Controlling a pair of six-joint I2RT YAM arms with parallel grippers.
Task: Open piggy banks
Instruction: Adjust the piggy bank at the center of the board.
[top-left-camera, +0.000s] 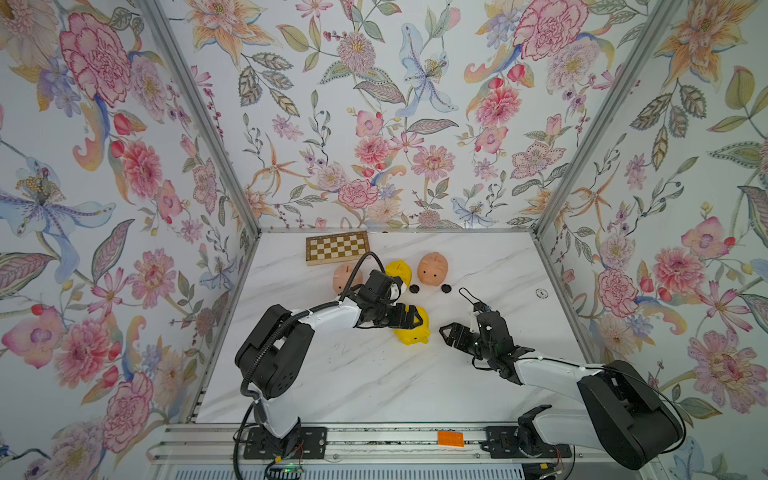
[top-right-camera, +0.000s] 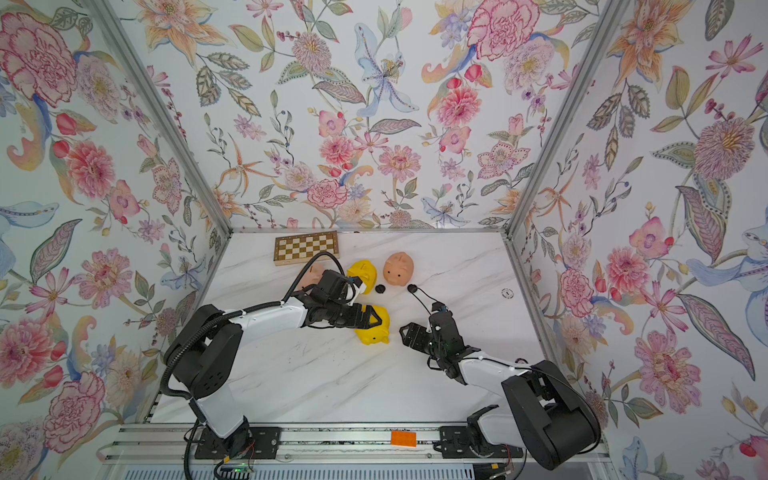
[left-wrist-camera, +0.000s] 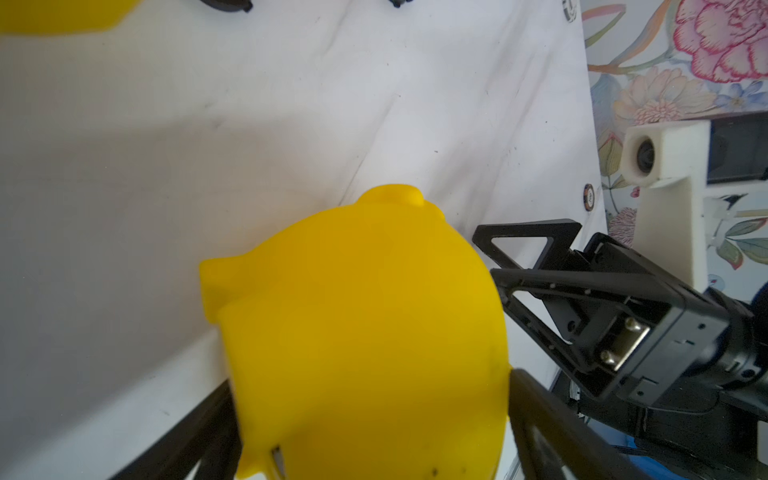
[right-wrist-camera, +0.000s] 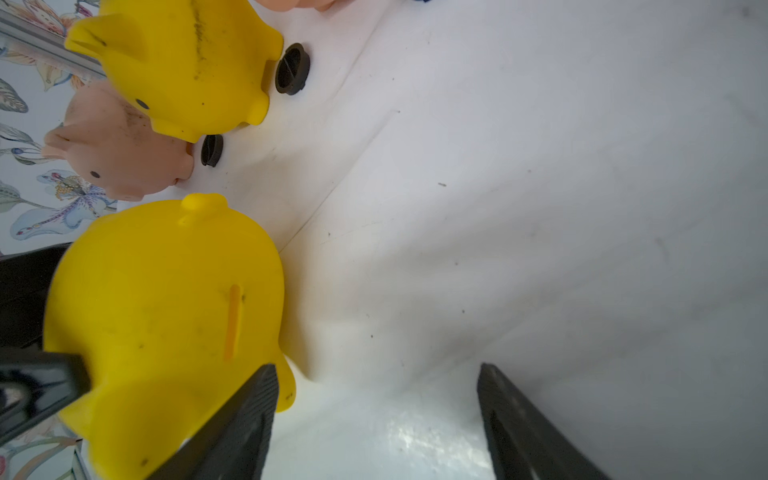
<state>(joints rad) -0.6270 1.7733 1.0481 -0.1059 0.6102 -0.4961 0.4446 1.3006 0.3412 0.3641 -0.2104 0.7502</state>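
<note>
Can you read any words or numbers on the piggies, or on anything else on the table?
No text here can be read.
Round sticker on the table: there is a marking, but it is too small and blurred to read.
Piggy banks: no words or numbers show.
Chessboard: only squares, no writing.
Orange block in front of the table: no writing can be made out.

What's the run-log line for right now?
left gripper: jaws either side of near yellow pig, grip unclear | right gripper: jaws open, empty | loose plugs: two in a top view
</note>
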